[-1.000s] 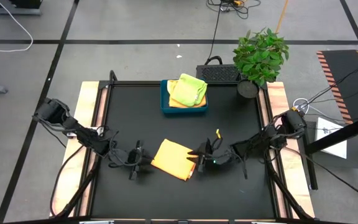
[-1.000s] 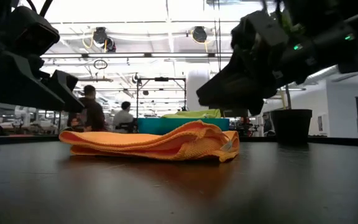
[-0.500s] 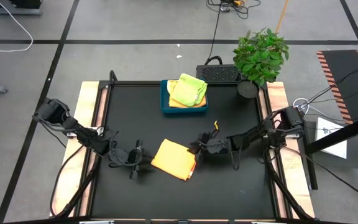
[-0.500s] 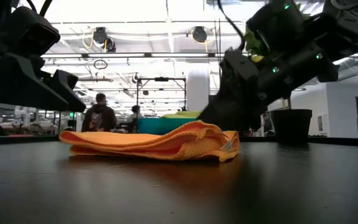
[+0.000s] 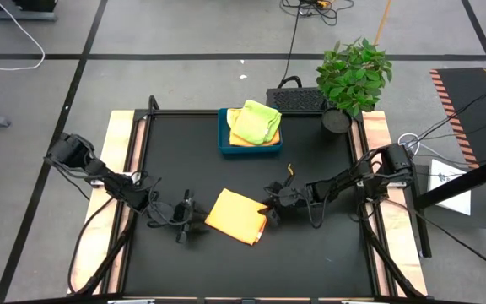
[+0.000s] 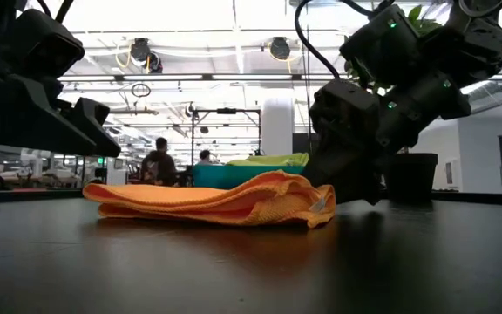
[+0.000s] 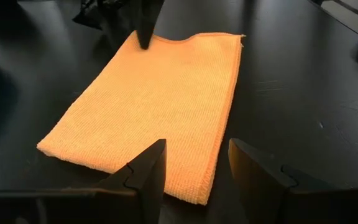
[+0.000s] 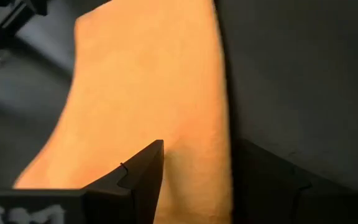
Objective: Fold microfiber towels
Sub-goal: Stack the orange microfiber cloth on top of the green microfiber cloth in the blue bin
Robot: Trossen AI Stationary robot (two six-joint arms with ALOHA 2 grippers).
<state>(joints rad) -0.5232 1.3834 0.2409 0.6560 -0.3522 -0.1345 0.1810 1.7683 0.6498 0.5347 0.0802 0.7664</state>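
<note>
One folded orange microfiber towel [image 5: 236, 216] lies flat on the black table, between the two grippers. My left gripper [image 5: 194, 222] is open at the towel's left end. In its wrist view one finger hangs over the towel's corner [image 7: 191, 186] and the other over bare table, and I cannot tell whether either touches. My right gripper [image 5: 268, 211] is open and low at the towel's right end, with the towel's edge [image 8: 219, 124] running between its fingers. More microfiber towels, a lime green one [image 5: 256, 121] on top, lie piled in the blue tray [image 5: 223, 143]. My right gripper has one fingertip [image 7: 145, 34] down on the orange towel's top, at its right-hand edge [image 7: 166, 42]. The other finger stands past that edge over bare table. The fingers slant down from the table's right. The towel lies flat on the table.
The blue tray stands at the table's far middle. A potted plant [image 5: 353, 76] and a dark box [image 5: 298, 100] stand at the far right corner. Bare black table lies in front of the towel. In the low view, people [image 6: 157, 161] show in the room behind.
My right gripper has swung a little toward the table's far edge, sunk to the table at the towel's right end, and rolled about its own line. The orange towel has kept its place and shape.
</note>
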